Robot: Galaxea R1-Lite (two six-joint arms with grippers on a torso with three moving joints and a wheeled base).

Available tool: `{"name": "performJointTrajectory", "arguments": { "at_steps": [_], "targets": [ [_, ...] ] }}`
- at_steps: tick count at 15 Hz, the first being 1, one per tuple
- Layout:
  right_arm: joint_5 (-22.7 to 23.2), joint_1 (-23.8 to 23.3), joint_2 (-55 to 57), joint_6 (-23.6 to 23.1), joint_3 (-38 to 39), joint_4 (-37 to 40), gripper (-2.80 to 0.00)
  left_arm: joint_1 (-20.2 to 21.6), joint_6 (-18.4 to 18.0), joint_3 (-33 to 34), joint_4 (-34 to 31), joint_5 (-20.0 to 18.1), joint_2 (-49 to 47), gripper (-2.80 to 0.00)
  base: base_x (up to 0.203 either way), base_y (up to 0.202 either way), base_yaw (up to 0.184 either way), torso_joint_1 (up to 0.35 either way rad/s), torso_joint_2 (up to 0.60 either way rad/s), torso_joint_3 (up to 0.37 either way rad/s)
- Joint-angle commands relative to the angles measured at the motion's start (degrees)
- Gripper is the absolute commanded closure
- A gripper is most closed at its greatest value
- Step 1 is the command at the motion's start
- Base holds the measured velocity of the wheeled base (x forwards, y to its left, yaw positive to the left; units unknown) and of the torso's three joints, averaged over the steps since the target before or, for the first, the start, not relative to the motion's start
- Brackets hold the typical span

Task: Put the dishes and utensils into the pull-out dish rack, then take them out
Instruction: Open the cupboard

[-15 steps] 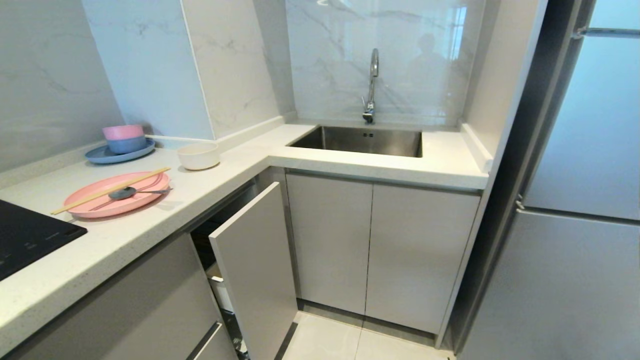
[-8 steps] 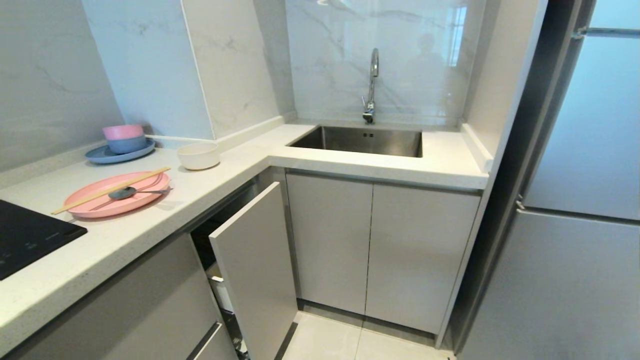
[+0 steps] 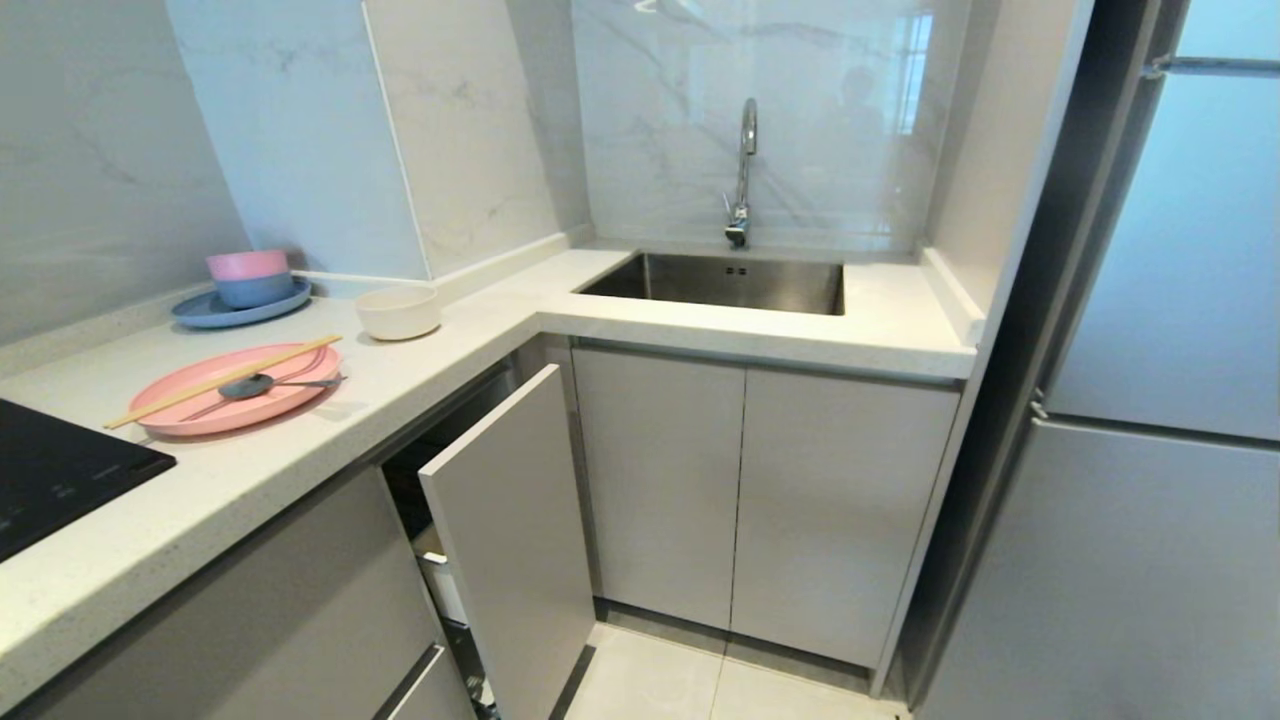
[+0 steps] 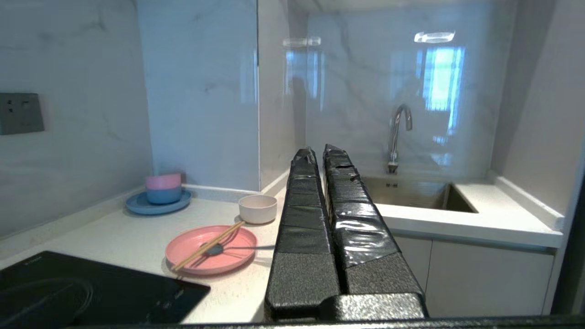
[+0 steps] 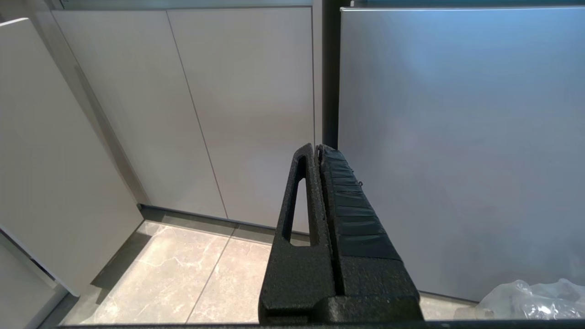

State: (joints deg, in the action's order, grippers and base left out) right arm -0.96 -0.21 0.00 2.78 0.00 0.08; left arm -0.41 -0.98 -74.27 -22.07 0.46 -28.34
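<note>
- My left hand (image 4: 320,153) is clenched on nothing, raised level with the counter (image 3: 300,450) and pointing over it toward the far wall; it does not show in the head view.
- My right hand (image 5: 318,148) is clenched too and empty, parked low before the cabinet doors and the fridge front.
- The off-white bowl (image 3: 397,311) sits upright on the counter, near the far wall, just right of the blue plate (image 3: 240,307) with the stacked pink and blue bowls (image 3: 248,276).
- The chopsticks (image 3: 222,381) lie slantwise across the pink plate (image 3: 235,389), with the dark spoon (image 3: 262,384) beside them on the same plate, its thin handle pointing right.
- The pull-out dish rack (image 3: 445,585) is only part drawn: its pale front (image 3: 510,540) stands out from under the counter and I glimpse only a bit of white plastic behind it.
- I judge nothing is loaded yet, so the step in hand is the first reach.
- To do it well I should release the left hand before coming down on anything.
- The bowl looks the easiest start: pinch its rim from above, one finger inside.
- The chopsticks will likely roll; I would take both together near the middle.
- The rack probably needs pulling out further first.
</note>
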Motion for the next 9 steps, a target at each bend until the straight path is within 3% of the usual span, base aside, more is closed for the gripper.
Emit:
{"name": "performJointTrajectory", "arguments": {
  "at_steps": [1,5,9],
  "targets": [
    [0.0,0.03,0.0,0.03,0.09,0.01,0.0,-0.04,-0.26,-6.69,-0.73,-0.03,-14.27,0.0,0.0,0.0,0.0,0.0,0.0,0.0],
    [0.0,0.03,0.0,0.03,0.09,0.01,0.0,-2.28,-1.64,-19.53,-4.49,0.55,-36.63,0.0,0.0,0.0,0.0,0.0,0.0,0.0],
    [0.0,0.03,0.0,0.03,0.09,0.01,0.0,-3.44,-2.43,-33.68,-13.79,0.85,-59.45,0.0,0.0,0.0,0.0,0.0,0.0,0.0]
  ]
}}
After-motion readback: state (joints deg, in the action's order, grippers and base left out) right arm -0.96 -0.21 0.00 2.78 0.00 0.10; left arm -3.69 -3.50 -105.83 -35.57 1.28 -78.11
